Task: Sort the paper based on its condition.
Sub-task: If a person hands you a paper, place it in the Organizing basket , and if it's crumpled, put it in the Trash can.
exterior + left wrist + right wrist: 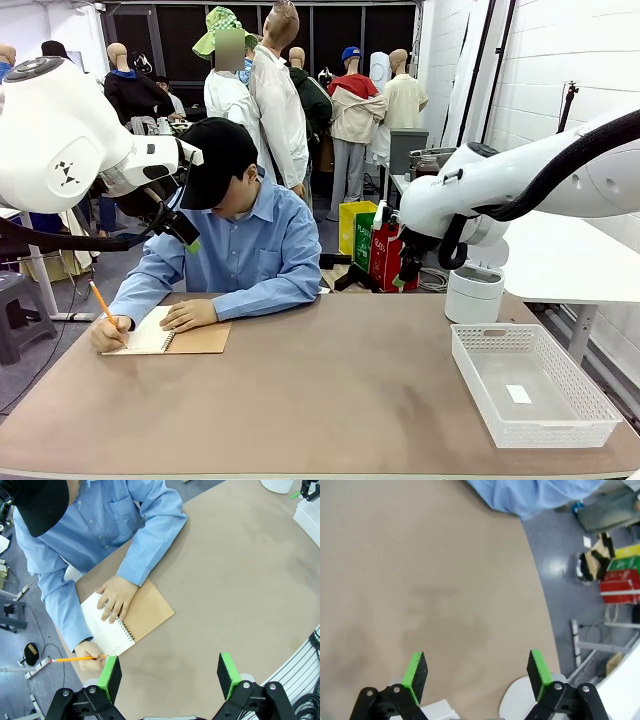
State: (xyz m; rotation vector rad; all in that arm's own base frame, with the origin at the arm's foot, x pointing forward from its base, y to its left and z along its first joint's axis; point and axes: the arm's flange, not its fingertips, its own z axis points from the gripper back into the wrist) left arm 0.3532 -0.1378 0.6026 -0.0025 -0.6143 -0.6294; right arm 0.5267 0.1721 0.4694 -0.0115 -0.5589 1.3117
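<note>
left arm [60, 140] raised, 10 o'clock, jaws wide, empty; right arm [520, 178] raised, 2 o'clock, jaws wide, empty; person's hand [108, 335] writing in notebook [200, 340]

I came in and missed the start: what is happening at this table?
A person writes with a pencil in a spiral notebook, the other hand on the page. The left claw and the right claw hang open above the table, holding nothing. A basket at the robot's right holds one small scrap.
</note>
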